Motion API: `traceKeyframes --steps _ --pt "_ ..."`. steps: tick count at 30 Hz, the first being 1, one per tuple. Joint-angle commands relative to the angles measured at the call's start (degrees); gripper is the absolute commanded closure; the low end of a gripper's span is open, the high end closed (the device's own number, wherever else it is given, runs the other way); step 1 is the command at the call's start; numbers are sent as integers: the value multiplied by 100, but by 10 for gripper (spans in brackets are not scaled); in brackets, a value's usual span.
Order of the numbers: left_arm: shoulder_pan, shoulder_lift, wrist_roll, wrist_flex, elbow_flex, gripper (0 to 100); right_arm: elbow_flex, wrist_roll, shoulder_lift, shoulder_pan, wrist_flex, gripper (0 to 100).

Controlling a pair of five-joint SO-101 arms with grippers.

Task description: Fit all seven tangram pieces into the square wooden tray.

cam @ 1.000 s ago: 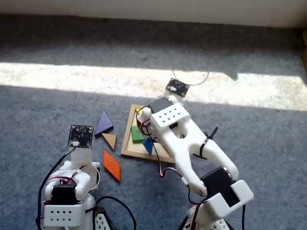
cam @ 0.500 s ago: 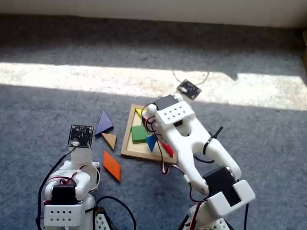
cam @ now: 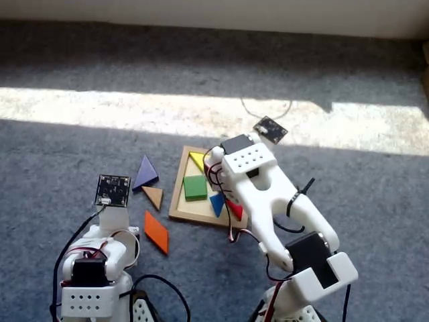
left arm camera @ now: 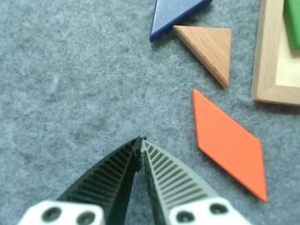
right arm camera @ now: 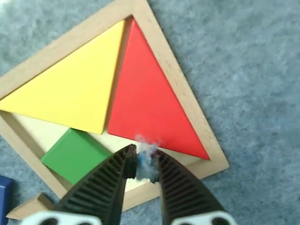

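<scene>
Tray (right arm camera: 182, 93) holding yellow triangle (right arm camera: 75, 79), red triangle (right arm camera: 145, 98), green square (right arm camera: 75, 157), right gripper (right arm camera: 144, 157) pinching blue piece (cam: 216, 203), left gripper (left arm camera: 141, 140) closed

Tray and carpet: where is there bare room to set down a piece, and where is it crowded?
Bare: tray floor bordered by the yellow triangle, green square and red triangle; carpet left of the navy triangle. Crowded: between tray rim, tan triangle and orange piece.
</scene>
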Motion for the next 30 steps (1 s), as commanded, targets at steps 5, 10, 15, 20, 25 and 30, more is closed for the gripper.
traceKeyframes --steps 5,10,15,20,25,30 --pt "-75 -224 -44 18 110 994 242 -44 -101 48 84 993" --pt "-75 -224 -44 18 110 994 391 -44 -101 48 127 993" --pt "-75 -224 -44 18 110 994 338 97 -101 48 646 993" --pt "-75 -224 -44 18 110 994 338 369 -101 101 734 991" --pt "-75 -224 -44 18 110 994 338 598 -101 295 725 989" --pt "-75 -224 -44 18 110 994 338 853 -110 330 725 988"
